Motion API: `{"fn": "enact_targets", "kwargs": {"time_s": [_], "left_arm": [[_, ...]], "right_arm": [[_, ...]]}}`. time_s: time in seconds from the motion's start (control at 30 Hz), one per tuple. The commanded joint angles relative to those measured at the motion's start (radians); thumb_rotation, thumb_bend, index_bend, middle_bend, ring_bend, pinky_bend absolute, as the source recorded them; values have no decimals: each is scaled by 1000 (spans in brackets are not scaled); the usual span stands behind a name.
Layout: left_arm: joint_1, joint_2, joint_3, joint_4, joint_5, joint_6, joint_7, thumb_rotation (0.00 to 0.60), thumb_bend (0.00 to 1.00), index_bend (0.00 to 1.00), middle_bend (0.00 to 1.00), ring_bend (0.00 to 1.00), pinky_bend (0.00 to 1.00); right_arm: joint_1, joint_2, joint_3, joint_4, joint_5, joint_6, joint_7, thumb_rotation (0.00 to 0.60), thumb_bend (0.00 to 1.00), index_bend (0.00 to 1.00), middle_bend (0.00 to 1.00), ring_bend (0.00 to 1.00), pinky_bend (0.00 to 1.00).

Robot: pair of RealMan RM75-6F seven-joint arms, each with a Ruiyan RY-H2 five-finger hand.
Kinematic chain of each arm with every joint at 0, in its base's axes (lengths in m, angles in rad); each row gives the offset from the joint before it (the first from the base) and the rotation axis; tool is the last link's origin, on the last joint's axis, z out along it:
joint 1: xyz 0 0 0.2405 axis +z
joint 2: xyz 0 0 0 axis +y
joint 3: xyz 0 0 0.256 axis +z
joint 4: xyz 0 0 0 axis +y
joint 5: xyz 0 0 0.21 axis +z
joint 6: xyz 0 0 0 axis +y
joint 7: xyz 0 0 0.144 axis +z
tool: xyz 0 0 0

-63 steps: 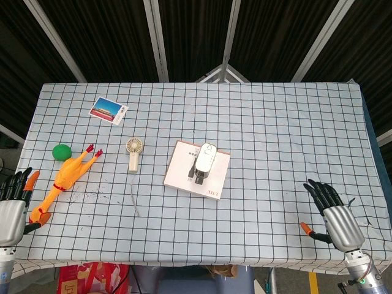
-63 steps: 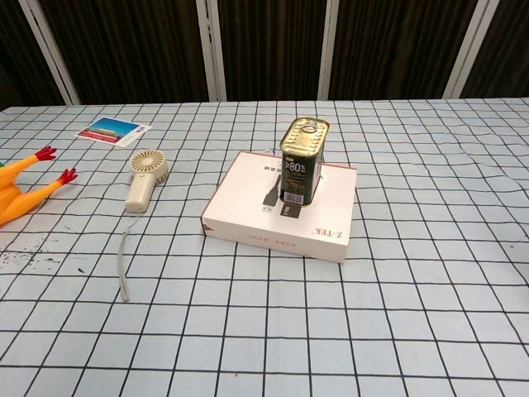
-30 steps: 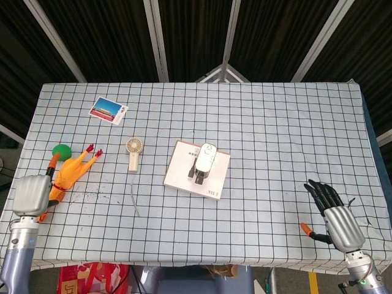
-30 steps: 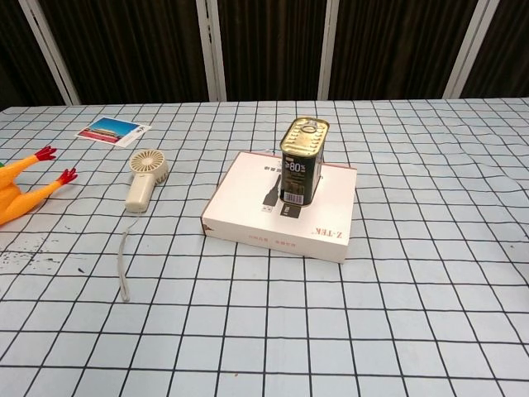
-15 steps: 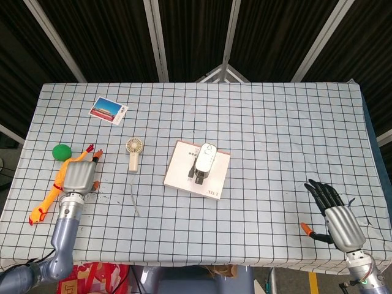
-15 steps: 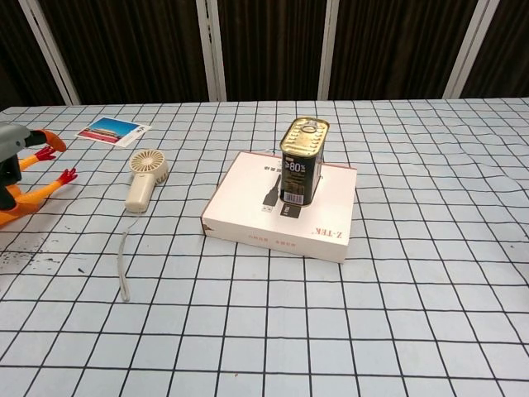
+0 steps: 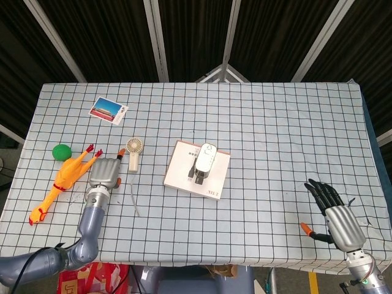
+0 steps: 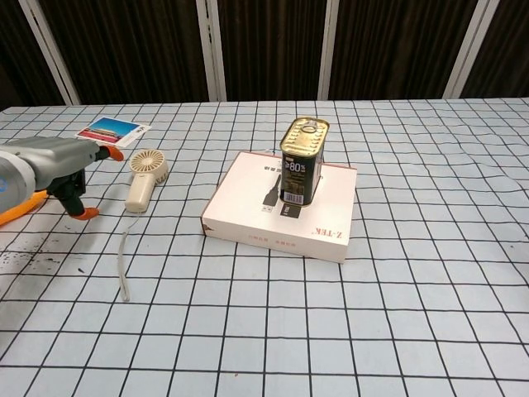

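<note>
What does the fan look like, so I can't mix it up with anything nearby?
Start at the white box in the middle of the table and look to its left. The fan lies flat there, just beyond the left robot hand. It is cream, with a round grille and short handle, unlike the orange chicken.

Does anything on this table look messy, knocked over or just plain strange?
Little is upset. The tin can stands upright on the white box. The oddest sight is the rubber chicken sprawled on its side, with dark specks scattered on the cloth beside it. A thin white strip lies loose below the handheld fan.
</note>
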Motion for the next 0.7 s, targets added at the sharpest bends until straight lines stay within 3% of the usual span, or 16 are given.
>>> {"fn": "enact_targets", "kwargs": {"time_s": [0.03, 0.7], "left_arm": [[-24, -17, 2, 7, -26, 1, 11, 600, 462, 110, 1000, 834, 834], [-90, -52, 49, 39, -96, 31, 3, 600, 463, 125, 1000, 834, 836]], "right_arm": [[0, 1, 0, 0, 0, 0, 3, 600, 290, 0, 0, 0, 61], [0, 1, -1, -1, -6, 5, 8, 600, 289, 0, 0, 0, 61]]}}
